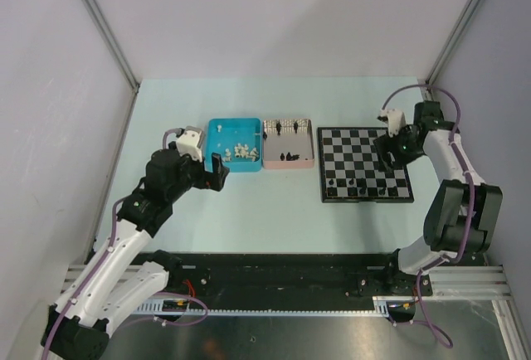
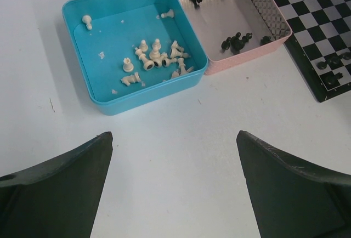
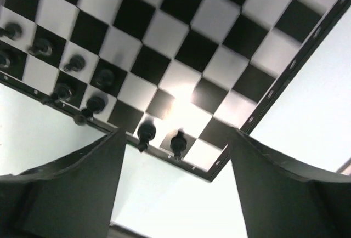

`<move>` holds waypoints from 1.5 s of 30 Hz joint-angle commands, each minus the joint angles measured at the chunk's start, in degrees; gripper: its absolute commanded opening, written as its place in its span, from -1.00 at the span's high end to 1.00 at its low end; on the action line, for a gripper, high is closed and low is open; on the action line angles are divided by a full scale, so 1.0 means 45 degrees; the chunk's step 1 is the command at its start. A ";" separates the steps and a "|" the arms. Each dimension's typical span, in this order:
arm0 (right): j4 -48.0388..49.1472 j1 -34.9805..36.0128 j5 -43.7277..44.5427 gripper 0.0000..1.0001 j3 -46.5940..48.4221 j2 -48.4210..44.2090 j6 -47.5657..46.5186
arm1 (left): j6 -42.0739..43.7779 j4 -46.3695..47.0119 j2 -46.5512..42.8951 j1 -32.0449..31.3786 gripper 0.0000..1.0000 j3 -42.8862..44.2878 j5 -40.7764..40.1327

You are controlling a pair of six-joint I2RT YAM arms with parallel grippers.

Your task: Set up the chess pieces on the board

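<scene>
The chessboard [image 1: 362, 149] lies at the right of the table, with several black pieces [image 1: 362, 187] on its two near rows. It also shows in the right wrist view [image 3: 181, 40], with black pieces [image 3: 146, 133] along its edge. White pieces [image 2: 155, 58] lie in a blue tray [image 2: 109, 102]. A few black pieces [image 2: 236, 41] lie in a pink tray [image 2: 249, 57]. My left gripper [image 2: 174, 156] is open and empty above bare table just near of the blue tray. My right gripper [image 3: 175, 161] is open and empty above the board's right side.
The blue tray [image 1: 217, 144] and pink tray [image 1: 309, 159] stand side by side left of the board. Grey walls with metal posts close in the table at the back and both sides.
</scene>
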 commanded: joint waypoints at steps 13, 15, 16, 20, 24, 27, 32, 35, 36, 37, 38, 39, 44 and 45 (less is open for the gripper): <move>0.3396 0.6355 -0.3794 -0.57 0.4837 0.1861 0.3940 | -0.0346 0.0236 0.0443 0.0087 -0.99 0.0115 -0.0031; 0.2288 0.6939 -0.3793 -0.35 0.6919 0.3716 0.4624 | -0.0774 0.0236 0.0600 0.0087 -0.99 0.0095 0.0223; 0.1913 0.7117 -0.3735 -0.31 0.7590 0.4263 0.4956 | -0.0932 0.0236 0.0755 0.0087 -0.99 0.0076 0.0379; 0.1596 0.8133 -0.2526 -0.26 0.8826 0.6122 0.5232 | -0.1577 0.0256 0.1069 0.0087 -0.99 -0.0080 0.0732; 0.1638 0.8369 -0.1376 -0.05 0.9470 0.7428 0.5760 | -0.1812 0.0256 0.1225 0.0087 -0.99 -0.0139 0.0634; 0.1034 0.8408 -0.0885 -0.02 1.0134 0.8308 0.5741 | -0.1832 0.0256 0.1557 0.0087 -1.00 -0.0179 0.0634; 0.0308 0.8505 -0.0844 0.00 1.0488 0.9054 0.5643 | -0.1754 0.0256 0.1929 0.0087 -1.00 -0.0179 0.0674; 0.0308 0.8506 -0.0649 0.00 1.0332 0.9093 0.5584 | -0.1773 0.0295 0.1948 0.0087 -1.00 -0.0217 0.0654; 0.0289 0.8506 -0.0533 0.00 1.0312 0.9093 0.5545 | -0.1773 0.0256 0.1968 0.0087 -0.99 -0.0237 0.0673; 0.0288 0.8506 -0.0493 0.00 1.0292 0.9093 0.5526 | -0.1773 0.0295 0.1968 0.0087 -1.00 -0.0237 0.0674; 0.0269 0.8506 -0.0473 0.00 1.0273 0.9132 0.5526 | -0.1773 0.0295 0.1987 0.0087 -0.99 -0.0237 0.0674; 0.0269 0.8525 -0.0473 0.00 1.0253 0.9171 0.5526 | -0.1773 0.0314 0.1987 0.0087 -1.00 -0.0237 0.0693; 0.0171 0.8545 -0.0687 0.01 1.0233 0.9541 0.5584 | -0.1793 0.0334 0.1929 0.0087 -0.99 -0.0257 0.0693; 0.0191 0.8545 -0.0746 0.02 1.0253 0.9561 0.5623 | -0.1793 0.0315 0.1987 0.0087 -1.00 -0.0257 0.0693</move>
